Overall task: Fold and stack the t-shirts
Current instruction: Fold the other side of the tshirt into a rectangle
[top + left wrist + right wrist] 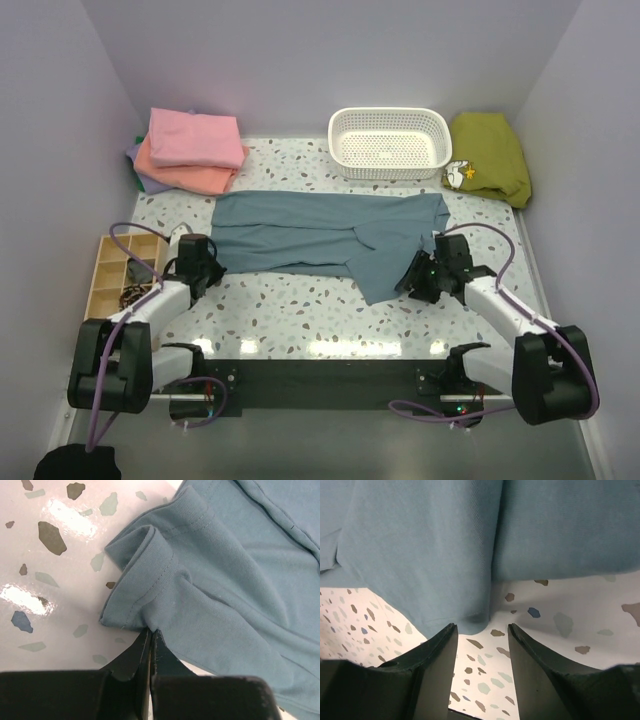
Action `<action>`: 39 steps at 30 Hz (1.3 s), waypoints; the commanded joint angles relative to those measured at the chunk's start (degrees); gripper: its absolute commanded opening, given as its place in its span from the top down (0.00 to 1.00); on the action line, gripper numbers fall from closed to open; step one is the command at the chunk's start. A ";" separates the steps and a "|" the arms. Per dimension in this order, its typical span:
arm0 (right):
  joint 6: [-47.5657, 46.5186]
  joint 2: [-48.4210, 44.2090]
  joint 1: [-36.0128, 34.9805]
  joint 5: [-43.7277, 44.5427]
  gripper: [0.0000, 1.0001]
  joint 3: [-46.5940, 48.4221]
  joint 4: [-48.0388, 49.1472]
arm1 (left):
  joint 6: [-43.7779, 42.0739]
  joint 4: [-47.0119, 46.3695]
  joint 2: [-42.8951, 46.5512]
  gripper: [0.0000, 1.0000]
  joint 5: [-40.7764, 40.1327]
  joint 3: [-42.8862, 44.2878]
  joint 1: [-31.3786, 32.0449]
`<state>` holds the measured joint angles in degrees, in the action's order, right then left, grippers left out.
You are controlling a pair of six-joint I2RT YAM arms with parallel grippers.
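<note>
Two risks stand out. The left gripper (pixel 150 632) has its jaws pressed together on only a thin pinch at the edge of the blue-grey shirt (pixel 320 235). That corner is rolled over on itself, so a lift could pull the cloth free or carry up one layer alone; I cannot tell how many layers are caught. The right gripper (pixel 480 630) has its jaws apart around a hanging corner of the same shirt and holds nothing. If one side rises before the other bites, the shirt would likely drag askew and the fold would come out crooked.

The shirt lies spread across the middle of the table (pixel 300 310), a glossy, speckled white top that probably lets cloth slide easily. Folded shirts (pixel 190 150) are stacked at the far left, a white basket (pixel 390 140) and an olive cloth (pixel 490 155) at the far right, and a wooden tray (pixel 125 270) beside the left arm. Pale lilac walls (pixel 330 50) close in three sides.
</note>
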<state>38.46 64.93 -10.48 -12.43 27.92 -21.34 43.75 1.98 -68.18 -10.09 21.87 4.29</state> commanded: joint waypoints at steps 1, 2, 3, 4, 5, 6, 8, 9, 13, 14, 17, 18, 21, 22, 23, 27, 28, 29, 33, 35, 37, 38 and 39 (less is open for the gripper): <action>1.36 2.57 0.02 -2.52 0.52 -0.24 6.84 | -1.30 1.45 1.65 1.00 -0.20 1.33 0.01; 1.27 3.18 0.02 -2.34 0.53 -0.15 7.36 | -1.30 1.54 1.82 1.00 -0.28 1.34 0.01; 1.01 4.58 0.02 -2.43 0.54 -0.06 8.33 | -1.56 1.62 2.00 1.00 -0.37 1.42 0.01; 0.92 5.47 -0.07 -2.43 0.56 -0.06 8.77 | -1.65 1.80 2.44 1.00 -0.46 1.51 0.01; 0.74 5.91 -0.15 -2.34 0.62 0.20 9.12 | -1.73 1.89 2.53 1.00 -0.46 1.51 0.01; 0.39 6.70 -0.07 -2.08 0.73 0.20 10.00 | -1.82 2.06 2.53 1.00 -0.46 1.60 0.01; -0.13 8.11 -0.15 -1.99 0.84 0.64 10.18 | -1.91 2.06 2.88 1.00 -0.37 1.60 0.01; -0.57 8.20 -0.07 -1.99 1.00 0.82 10.09 | -2.08 2.33 2.97 1.00 -0.46 1.77 0.01; -1.02 2.34 -0.07 -2.61 1.00 0.90 9.13 | -2.79 3.73 4.19 1.00 -0.72 2.65 0.01; -1.19 1.09 -0.07 -2.26 1.00 1.69 6.95 | -2.96 4.17 4.55 1.00 -0.72 2.83 0.01; -2.24 -3.99 -0.07 0.20 1.00 3.89 1.94 | -3.23 5.75 6.39 1.00 -0.90 3.62 0.01; -2.68 -4.80 -0.15 0.73 1.00 4.50 0.96 | -3.32 6.28 7.44 1.00 -1.07 3.97 0.01; -3.21 -6.91 -0.15 1.53 1.00 7.05 -2.38 | -3.67 9.08 9.11 1.00 -1.25 5.46 0.01; -3.21 -7.53 -0.07 2.31 1.00 8.19 -3.08 | -3.93 9.71 9.56 1.00 -1.25 5.90 0.01; -3.30 -8.23 -0.15 2.75 1.00 8.81 -3.96 | -4.02 10.41 10.08 1.00 -1.25 6.34 0.01; -5.23 -7.54 -0.15 5.39 1.00 12.50 -5.99 | -4.46 13.84 11.84 1.00 -0.99 9.15 0.01; -5.50 -7.19 -0.15 5.74 1.00 14.07 -6.25 | -4.63 14.28 11.84 1.00 -1.07 9.51 0.01; -5.85 -6.66 -0.07 6.62 1.00 14.87 -6.60 | -4.98 14.54 11.67 1.00 -1.16 9.94 0.01; -7.08 -3.15 -0.07 7.50 1.00 18.22 -6.35 | -5.34 14.90 10.36 1.00 -0.55 11.53 0.01; -7.87 -2.09 -0.15 7.76 1.00 20.15 -6.43 | -5.60 14.64 9.48 1.00 -0.29 12.05 0.01; -8.13 0.10 -0.07 8.64 1.00 21.81 -5.99 | -5.78 13.93 7.72 1.00 -0.02 12.41 0.01; -8.74 1.16 -0.15 8.73 1.00 22.61 -6.25 | -6.21 13.23 7.02 1.00 0.41 12.84 0.01; -8.84 1.86 -0.07 8.47 1.00 23.22 -6.17 | -6.39 12.53 5.10 1.00 0.77 13.28 0.01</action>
<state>31.97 64.27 -10.55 -5.89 46.74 -27.16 39.35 16.01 -59.59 -10.17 32.14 4.29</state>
